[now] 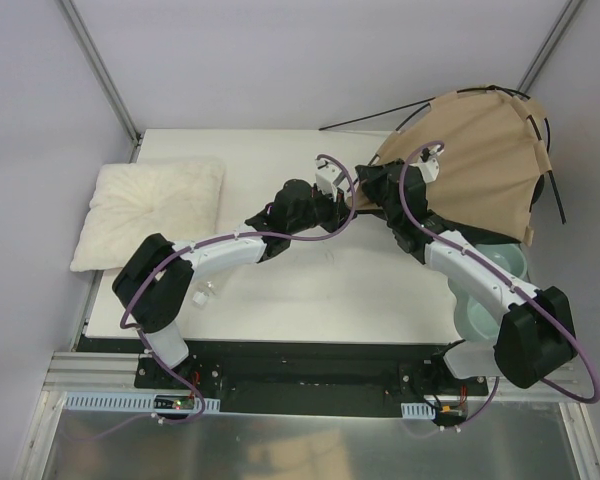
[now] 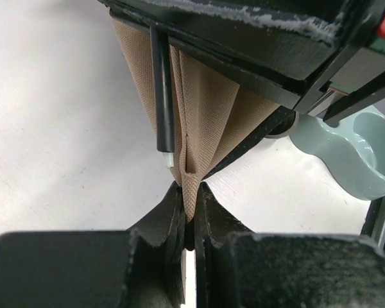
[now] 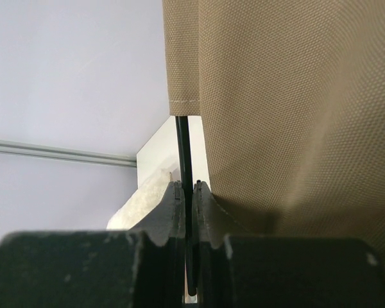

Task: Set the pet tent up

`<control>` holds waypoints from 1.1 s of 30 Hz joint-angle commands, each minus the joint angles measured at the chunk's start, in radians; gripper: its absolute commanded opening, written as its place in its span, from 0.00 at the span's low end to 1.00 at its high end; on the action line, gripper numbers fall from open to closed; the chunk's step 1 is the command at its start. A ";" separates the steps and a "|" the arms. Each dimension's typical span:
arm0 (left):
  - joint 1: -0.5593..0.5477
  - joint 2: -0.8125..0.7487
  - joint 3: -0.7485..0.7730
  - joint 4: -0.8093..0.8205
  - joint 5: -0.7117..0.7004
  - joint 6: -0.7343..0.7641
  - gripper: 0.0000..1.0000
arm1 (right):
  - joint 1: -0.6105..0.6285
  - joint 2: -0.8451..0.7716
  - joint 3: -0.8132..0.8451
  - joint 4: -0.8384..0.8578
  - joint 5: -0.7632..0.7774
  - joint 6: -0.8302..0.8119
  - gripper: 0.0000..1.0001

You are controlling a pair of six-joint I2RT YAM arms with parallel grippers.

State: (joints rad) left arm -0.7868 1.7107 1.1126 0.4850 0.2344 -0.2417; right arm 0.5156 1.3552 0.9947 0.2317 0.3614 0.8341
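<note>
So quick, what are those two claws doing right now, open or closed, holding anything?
Left gripper: closed, pinching the pet tent's tan fabric.
Right gripper: closed on the tent's thin black pole.

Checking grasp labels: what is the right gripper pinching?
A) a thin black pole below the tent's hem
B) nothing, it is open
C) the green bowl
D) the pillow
A: in the right wrist view the right gripper is shut on the pole where it comes out of the tent hem.
</note>
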 commanded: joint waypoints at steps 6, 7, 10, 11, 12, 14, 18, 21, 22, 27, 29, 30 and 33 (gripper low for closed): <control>-0.005 -0.025 -0.054 -0.209 0.011 -0.021 0.00 | -0.129 -0.076 -0.014 0.127 0.304 0.020 0.00; -0.003 -0.025 -0.056 -0.209 0.010 -0.024 0.00 | -0.132 -0.077 -0.019 0.126 0.303 0.023 0.00; -0.002 -0.028 -0.060 -0.207 0.011 -0.025 0.00 | -0.140 -0.085 -0.033 0.127 0.307 0.034 0.00; -0.002 -0.029 -0.060 -0.209 0.011 -0.025 0.00 | -0.143 -0.090 -0.034 0.126 0.304 0.040 0.00; -0.002 -0.028 -0.062 -0.209 0.013 -0.025 0.00 | -0.144 -0.088 -0.034 0.126 0.303 0.040 0.00; 0.000 -0.033 -0.063 -0.204 0.013 -0.025 0.00 | -0.150 -0.087 -0.036 0.126 0.292 0.048 0.00; -0.002 -0.039 -0.066 -0.204 0.010 -0.025 0.00 | -0.152 -0.079 -0.031 0.124 0.278 0.033 0.00; 0.000 -0.043 -0.066 -0.206 0.008 -0.024 0.00 | -0.152 -0.065 -0.034 0.121 0.275 0.026 0.00; -0.002 -0.043 -0.065 -0.204 0.011 -0.024 0.00 | -0.152 -0.061 -0.033 0.121 0.272 0.020 0.00; 0.000 -0.043 -0.063 -0.207 0.009 -0.024 0.00 | -0.149 -0.041 -0.034 0.127 0.249 -0.015 0.00; 0.000 -0.046 -0.062 -0.207 0.009 -0.025 0.00 | -0.146 -0.036 -0.039 0.130 0.249 -0.026 0.00; -0.002 -0.046 -0.062 -0.210 0.009 -0.025 0.00 | -0.146 -0.034 -0.042 0.132 0.249 -0.035 0.00; -0.002 -0.046 -0.056 -0.209 0.013 -0.025 0.00 | -0.137 -0.022 -0.042 0.138 0.254 -0.058 0.00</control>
State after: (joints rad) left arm -0.7868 1.7103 1.1038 0.4831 0.2291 -0.2550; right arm 0.4892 1.3273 0.9424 0.2455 0.3225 0.8154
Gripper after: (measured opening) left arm 0.049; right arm 0.056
